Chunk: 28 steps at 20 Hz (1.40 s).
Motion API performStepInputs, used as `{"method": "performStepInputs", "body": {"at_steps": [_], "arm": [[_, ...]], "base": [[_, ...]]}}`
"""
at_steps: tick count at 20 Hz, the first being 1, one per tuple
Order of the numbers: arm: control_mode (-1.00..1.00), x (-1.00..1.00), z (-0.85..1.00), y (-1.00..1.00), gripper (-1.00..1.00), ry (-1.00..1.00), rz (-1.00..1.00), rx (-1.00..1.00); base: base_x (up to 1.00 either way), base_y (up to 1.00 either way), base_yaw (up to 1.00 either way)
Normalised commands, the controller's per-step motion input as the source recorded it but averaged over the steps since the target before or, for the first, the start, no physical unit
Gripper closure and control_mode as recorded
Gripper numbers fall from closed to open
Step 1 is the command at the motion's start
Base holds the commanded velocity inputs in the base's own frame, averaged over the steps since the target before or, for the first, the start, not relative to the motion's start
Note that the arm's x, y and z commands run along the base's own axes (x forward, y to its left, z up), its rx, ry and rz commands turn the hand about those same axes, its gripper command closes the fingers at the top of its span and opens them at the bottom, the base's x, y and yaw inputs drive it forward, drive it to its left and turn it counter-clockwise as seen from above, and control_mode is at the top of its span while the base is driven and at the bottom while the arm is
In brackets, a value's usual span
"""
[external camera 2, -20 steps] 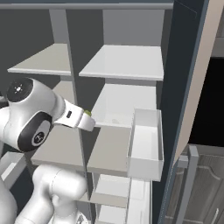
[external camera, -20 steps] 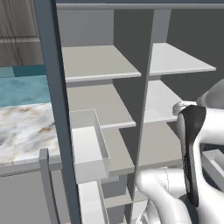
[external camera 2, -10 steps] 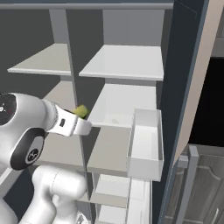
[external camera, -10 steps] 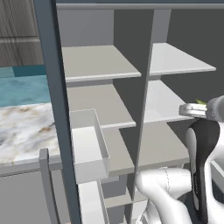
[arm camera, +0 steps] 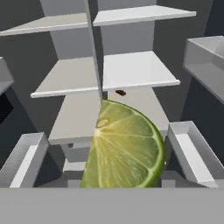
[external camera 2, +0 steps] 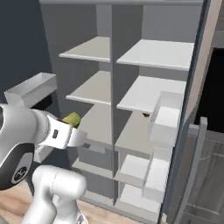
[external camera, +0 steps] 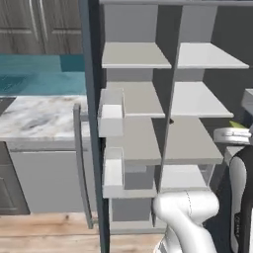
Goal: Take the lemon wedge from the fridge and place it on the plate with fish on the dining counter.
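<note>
Yellow-green lemon wedge (arm camera: 124,148) close up in the hand view, cut face with pale segments turned to the camera, sitting right at the gripper, out in front of the open fridge (external camera: 163,123) and not on any shelf. Seen from the right base view as a small green-yellow lump (external camera 2: 72,119) at the tip of the gripper (external camera 2: 78,133), touching it. Seen from the left base view as a sliver of yellow-green (external camera: 240,125) atop the gripper (external camera: 232,134). Gripper clenched around the lemon wedge. Pale grey shelves (external camera 2: 144,94) behind, bare but for a small dark brown thing. Marble worktop (external camera: 39,118) left of the fridge door. No readable writing or labels.
</note>
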Motion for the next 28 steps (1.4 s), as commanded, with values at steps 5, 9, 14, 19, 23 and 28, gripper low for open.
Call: {"method": "performStepInputs", "body": {"at_steps": [5, 9, 14, 19, 23, 28], "arm": [[1.00, 0.00, 0.00, 0.00, 1.00, 0.00, 0.00, 0.00], [1.00, 0.00, 0.00, 0.00, 1.00, 0.00, 0.00, 0.00], [1.00, 0.00, 0.00, 0.00, 1.00, 0.00, 0.00, 0.00], [1.00, 0.00, 0.00, 0.00, 1.00, 0.00, 0.00, 0.00], [1.00, 0.00, 0.00, 0.00, 1.00, 0.00, 0.00, 0.00], [1.00, 0.00, 0.00, 0.00, 1.00, 0.00, 0.00, 0.00]], "base": [[-0.91, 0.00, 0.58], [-0.80, 0.00, 0.59], [-0.44, 0.00, 0.73], [-0.04, 0.00, 0.90], [-0.03, 0.00, 0.91], [-0.02, 0.00, 0.92]]}}
